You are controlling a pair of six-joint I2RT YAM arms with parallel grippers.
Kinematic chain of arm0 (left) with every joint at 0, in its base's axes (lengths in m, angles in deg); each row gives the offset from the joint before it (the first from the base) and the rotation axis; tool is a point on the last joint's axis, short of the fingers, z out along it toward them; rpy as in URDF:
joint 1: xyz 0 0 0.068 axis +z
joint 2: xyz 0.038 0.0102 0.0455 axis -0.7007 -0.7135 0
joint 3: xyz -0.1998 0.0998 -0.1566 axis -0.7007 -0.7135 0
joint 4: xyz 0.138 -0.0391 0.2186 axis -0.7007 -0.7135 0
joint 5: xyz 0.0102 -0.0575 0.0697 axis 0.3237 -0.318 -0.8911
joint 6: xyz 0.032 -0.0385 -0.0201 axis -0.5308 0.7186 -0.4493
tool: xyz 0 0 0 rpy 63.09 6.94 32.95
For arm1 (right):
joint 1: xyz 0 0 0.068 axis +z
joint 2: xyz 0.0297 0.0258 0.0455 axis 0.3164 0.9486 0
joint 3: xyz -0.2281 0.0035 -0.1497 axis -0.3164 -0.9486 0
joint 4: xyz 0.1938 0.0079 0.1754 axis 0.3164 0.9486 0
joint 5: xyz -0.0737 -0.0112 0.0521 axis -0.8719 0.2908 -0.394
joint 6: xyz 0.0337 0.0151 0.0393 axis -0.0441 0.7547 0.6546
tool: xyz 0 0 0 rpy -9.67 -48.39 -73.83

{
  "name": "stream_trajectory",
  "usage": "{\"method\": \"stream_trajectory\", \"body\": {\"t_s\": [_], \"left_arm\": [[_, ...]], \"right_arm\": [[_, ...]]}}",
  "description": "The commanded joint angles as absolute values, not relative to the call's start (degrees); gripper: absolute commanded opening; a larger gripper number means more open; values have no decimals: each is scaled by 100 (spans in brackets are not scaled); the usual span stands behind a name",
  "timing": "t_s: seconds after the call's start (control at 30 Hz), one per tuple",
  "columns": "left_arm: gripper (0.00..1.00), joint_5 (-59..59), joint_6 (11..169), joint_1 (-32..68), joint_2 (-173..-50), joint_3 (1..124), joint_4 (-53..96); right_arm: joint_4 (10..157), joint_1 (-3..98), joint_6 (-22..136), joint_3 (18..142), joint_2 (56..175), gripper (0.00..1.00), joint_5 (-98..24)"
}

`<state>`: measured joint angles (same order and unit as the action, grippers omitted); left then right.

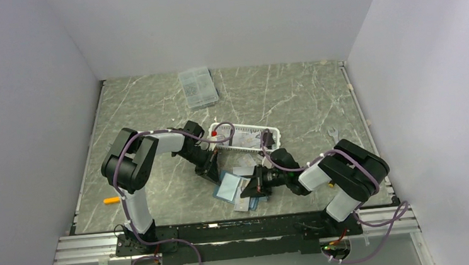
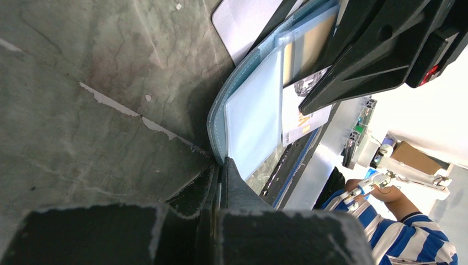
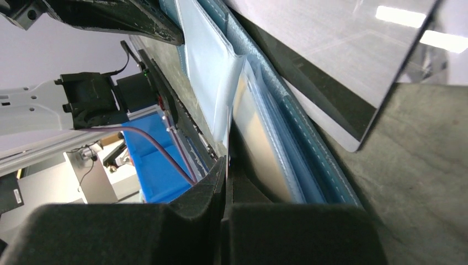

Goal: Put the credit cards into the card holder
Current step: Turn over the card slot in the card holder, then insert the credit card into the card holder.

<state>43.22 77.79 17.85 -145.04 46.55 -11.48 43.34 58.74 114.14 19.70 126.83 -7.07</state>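
Some print is seen on a thin white card (image 2: 301,118) close by the small teal-blue folding card holder (image 2: 251,116), but it is too blurred to be read. The card holder is laid open on the grey-green marble table (image 1: 292,96) between the two arms, a flat yellow-gold card (image 3: 259,138) is tucked into its pale blue inside, and its edge is pinched by the left claw (image 2: 222,163), which is squeezed shut on it. The right claw (image 3: 226,160) is shut tight too, its tips are at the white printed card over the holder, and whether anything is held there cannot be told.
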Motion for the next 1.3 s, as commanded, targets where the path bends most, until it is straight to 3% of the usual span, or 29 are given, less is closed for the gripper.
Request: {"method": "stream_trajectory", "body": {"t_s": [0.0,0.4,0.9,1.27], "left_arm": [[0,4437,7719,1794,-14431,4637,-1074],[0,4464,7647,1759,-14462,4704,-1171],[0,4562,7675,1733,-14500,4700,-1177],[0,4571,7719,1713,-14501,4677,-1167]], "right_arm": [[4323,5698,11151,2079,12790,0,-701],[3748,5515,11053,2450,13489,0,-386],[4438,5542,10813,2021,12469,0,-2020],[3564,6079,11311,1846,12913,0,-2169]]}}
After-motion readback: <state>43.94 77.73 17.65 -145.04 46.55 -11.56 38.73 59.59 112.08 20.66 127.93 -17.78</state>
